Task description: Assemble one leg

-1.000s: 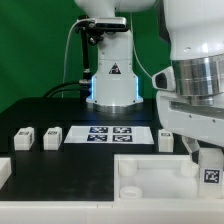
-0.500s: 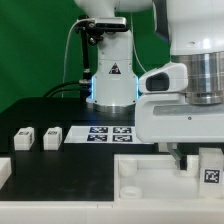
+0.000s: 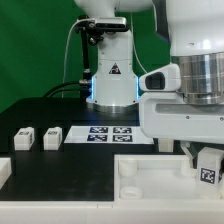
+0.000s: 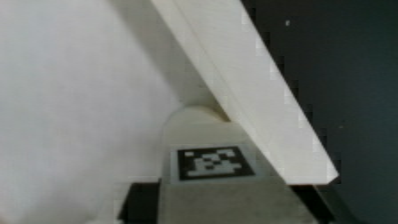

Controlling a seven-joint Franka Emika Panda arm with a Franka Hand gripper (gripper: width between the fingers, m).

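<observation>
My gripper [image 3: 204,165] is shut on a leg [image 3: 208,172], a small white block with a square tag facing the camera. It holds the leg at the exterior view's right, over the near right corner of the large white tray-like piece [image 3: 150,182]. In the wrist view the leg [image 4: 215,150] sits between my dark fingers [image 4: 153,203], with the gripper [image 4: 231,208] above the tray's raised rim [image 4: 240,80] and flat white floor. Two more legs [image 3: 22,138] [image 3: 50,135] lie on the black table at the exterior view's left.
The marker board [image 3: 110,133] lies flat in the middle, in front of the arm's base [image 3: 112,85]. Another white part [image 3: 4,170] shows at the left edge. The arm's wide white wrist [image 3: 185,105] hides the table behind the tray's right side.
The wrist has swung round and now covers the table at the right, hiding a leg that lay there. The held leg has stayed over the tray's right corner, shifting only slightly.
</observation>
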